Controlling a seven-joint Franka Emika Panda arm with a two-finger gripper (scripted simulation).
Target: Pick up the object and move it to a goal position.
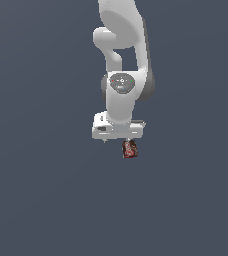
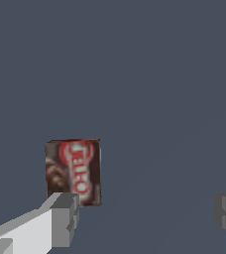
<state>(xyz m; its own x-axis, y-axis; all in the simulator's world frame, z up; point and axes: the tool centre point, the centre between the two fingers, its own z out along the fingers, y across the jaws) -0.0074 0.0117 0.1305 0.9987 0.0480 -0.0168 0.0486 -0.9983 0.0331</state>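
While your white Panda arm (image 1: 120, 75) hangs over a plain grey-blue surface (image 1: 36, 200), its gripper (image 2: 144, 218) stands spread wide and grasps nothing. You can see in the wrist view that the small dark red-brown box (image 2: 73, 172), its red-and-white label facing the camera, lies just beyond one grey fingertip (image 2: 64, 218), off the gap between the two. From the exterior view, the box (image 1: 130, 149) shows directly beneath the hand.
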